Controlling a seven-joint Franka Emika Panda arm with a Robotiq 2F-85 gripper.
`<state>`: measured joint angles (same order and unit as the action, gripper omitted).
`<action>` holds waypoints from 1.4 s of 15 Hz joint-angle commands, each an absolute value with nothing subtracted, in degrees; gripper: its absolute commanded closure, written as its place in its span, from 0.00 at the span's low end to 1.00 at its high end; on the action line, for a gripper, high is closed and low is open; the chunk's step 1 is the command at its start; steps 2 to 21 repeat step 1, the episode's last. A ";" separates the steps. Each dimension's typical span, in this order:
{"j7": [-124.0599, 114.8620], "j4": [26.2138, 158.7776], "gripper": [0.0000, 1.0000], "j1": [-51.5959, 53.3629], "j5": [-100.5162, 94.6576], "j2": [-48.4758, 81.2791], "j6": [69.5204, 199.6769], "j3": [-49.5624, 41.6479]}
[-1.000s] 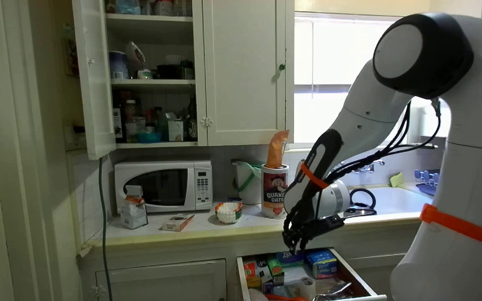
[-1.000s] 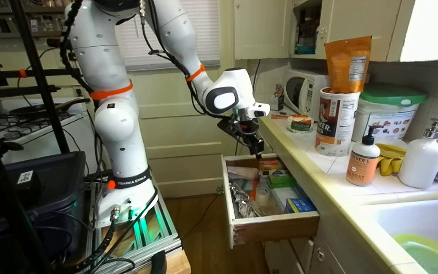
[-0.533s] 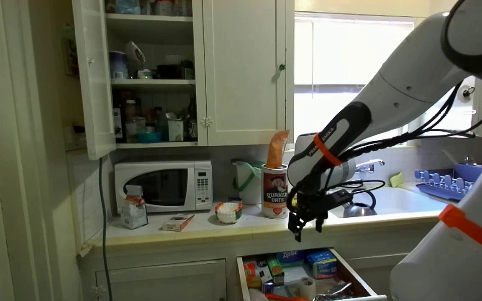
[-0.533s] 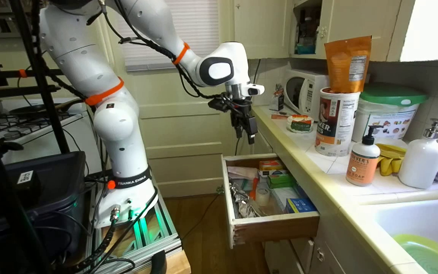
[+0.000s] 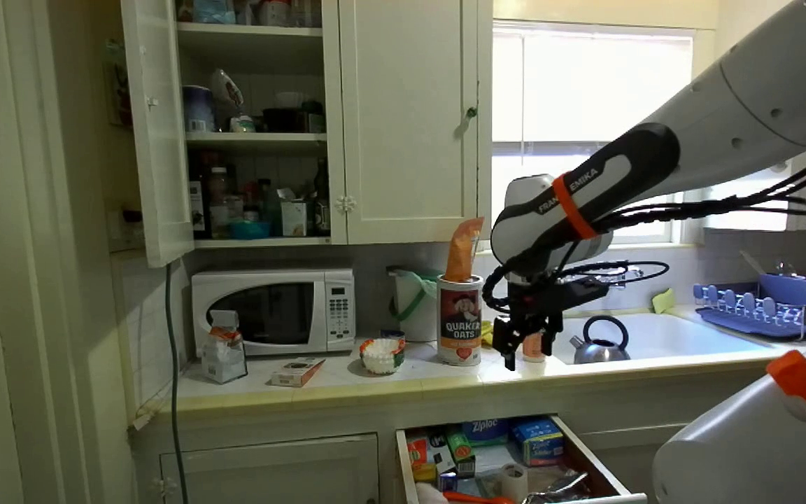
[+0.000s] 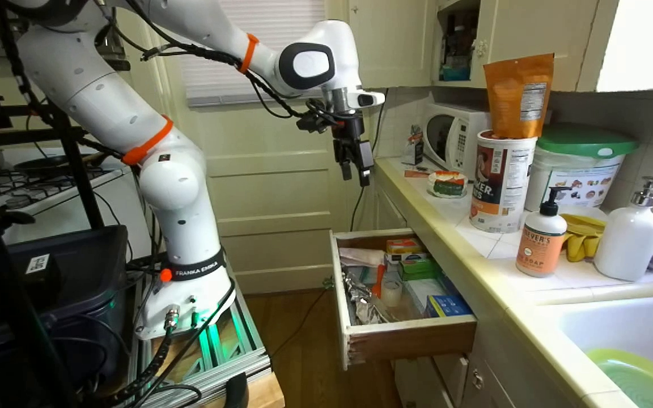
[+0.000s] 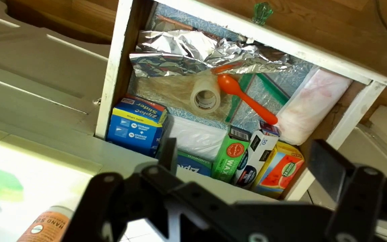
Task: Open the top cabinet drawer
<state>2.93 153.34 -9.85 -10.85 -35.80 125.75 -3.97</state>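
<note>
The top cabinet drawer (image 6: 411, 339) is pulled well out from under the counter, seen in both exterior views. In the wrist view its white front rim (image 7: 281, 43) crosses the upper part of the picture, and a green glass knob (image 7: 262, 13) sticks out beyond it. Inside lie crumpled foil (image 7: 193, 50), an orange spoon (image 7: 247, 99), a tape roll (image 7: 205, 95) and several boxes, among them a blue Ziploc box (image 7: 134, 126). My gripper (image 6: 356, 177) hangs above the drawer, apart from it, pointing down. Its jaws stand open with nothing between the fingers (image 7: 329, 168).
Beside the gripper runs the counter edge (image 6: 445, 232). On the counter stand an oats canister (image 6: 502, 181), a microwave (image 5: 273, 311) and a soap bottle (image 6: 541, 241). A cupboard door (image 5: 158, 133) hangs wide at upper left. A kettle (image 5: 600, 350) stands by the sink.
My gripper has risen from just over the drawer to above counter height, drawing back toward the robot's base. Its fingers have spread wider. The drawer has stayed where it was.
</note>
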 commanded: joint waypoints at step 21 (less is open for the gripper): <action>2.70 153.23 0.00 -9.39 -11.13 -35.97 125.53 -4.37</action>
